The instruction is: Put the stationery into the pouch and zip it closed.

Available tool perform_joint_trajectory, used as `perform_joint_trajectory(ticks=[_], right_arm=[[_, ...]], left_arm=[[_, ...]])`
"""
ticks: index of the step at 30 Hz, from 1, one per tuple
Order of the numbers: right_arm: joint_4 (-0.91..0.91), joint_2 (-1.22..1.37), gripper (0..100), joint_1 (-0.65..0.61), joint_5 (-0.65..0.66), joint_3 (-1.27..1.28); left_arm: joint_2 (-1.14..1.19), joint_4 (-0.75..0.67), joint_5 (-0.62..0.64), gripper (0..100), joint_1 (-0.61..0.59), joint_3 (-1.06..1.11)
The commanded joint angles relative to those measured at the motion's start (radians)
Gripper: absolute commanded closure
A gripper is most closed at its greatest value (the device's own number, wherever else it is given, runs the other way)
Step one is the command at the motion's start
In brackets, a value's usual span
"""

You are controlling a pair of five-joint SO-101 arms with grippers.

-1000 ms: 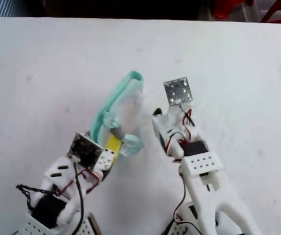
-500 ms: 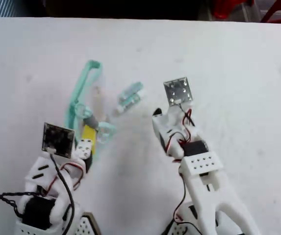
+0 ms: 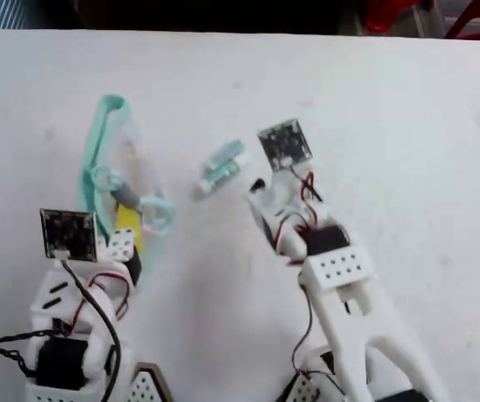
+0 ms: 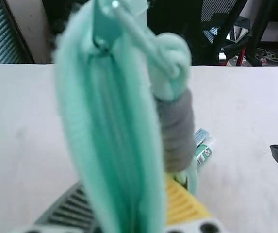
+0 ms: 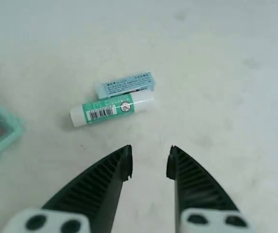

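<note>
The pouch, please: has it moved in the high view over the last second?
Yes. The pouch, gripped by the left tool, has shifted left across the table, away from the glue stick.

White table (image 3: 424,92) — dark bg beyond w/ slatted blinds (image 4: 3,34), red chair (image 3: 394,15), black chair (image 4: 223,26).

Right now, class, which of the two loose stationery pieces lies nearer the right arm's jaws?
The white tube with the green label; the pale blue block lies alongside it on the far side.

On the white table (image 3: 407,109) a green-labelled glue stick (image 5: 110,109) lies just beside a pale blue eraser (image 5: 125,84).
</note>
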Motion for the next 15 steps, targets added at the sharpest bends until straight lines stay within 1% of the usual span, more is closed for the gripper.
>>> perform_joint_trajectory(ticks=[1,3,4,6,10,15], right_arm=[[0.120,0.143,90.3,-0.053,-0.058,-0.302],[0.154,0.266,97.7,-0.102,-0.058,-0.436],[0.159,0.331,99.0,-0.122,-0.058,-0.493],[0.156,0.458,96.5,-0.153,-0.023,-0.592],[0.087,0.713,98.1,-0.160,0.114,-0.781],[0.076,0.990,98.1,-0.159,0.123,-1.008]], left_arm=[[-0.015,-0.100,0.009,98,-0.008,0.014],[-0.015,-0.133,0.009,98,-0.008,0.040],[-0.015,-0.144,0.009,98,-0.008,0.048],[-0.015,-0.150,0.009,98,-0.008,0.055],[-0.015,-0.149,0.009,98,-0.008,0.055],[-0.015,-0.149,0.009,98,-0.005,0.055]])
